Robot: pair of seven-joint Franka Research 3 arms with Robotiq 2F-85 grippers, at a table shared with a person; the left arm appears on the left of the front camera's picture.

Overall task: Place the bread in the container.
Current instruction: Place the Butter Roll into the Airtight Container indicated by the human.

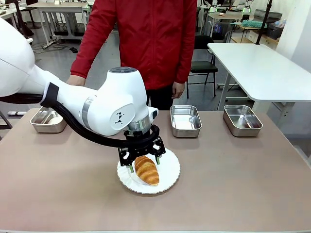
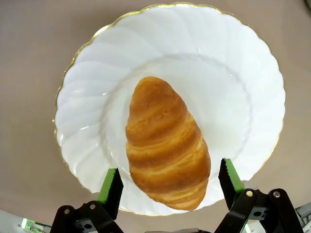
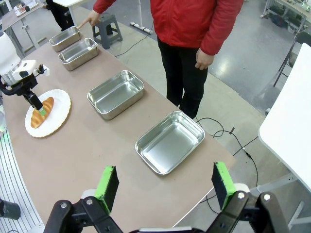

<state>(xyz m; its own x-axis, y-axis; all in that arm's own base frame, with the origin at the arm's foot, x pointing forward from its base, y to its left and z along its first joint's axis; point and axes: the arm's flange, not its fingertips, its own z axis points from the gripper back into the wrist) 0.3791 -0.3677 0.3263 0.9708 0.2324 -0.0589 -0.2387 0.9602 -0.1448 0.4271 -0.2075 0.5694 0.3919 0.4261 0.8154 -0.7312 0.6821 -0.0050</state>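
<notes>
Bread (image 1: 146,170): one croissant, lying on the white plate (image 1: 168,165) at mid counter (image 1: 243,184); steel trays (image 1: 185,120) line the far edge. Left claw (image 2: 170,174): spread, green pads flanking the bread, just clear of it. Right claw (image 3: 164,174): spread, empty.

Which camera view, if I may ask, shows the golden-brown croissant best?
The left wrist view: the golden-brown ridged croissant lies close, whole and sharp between the open left hand's fingers. The front view shows it smaller, partly behind that hand; the right wrist view, tiny and distant.
</notes>
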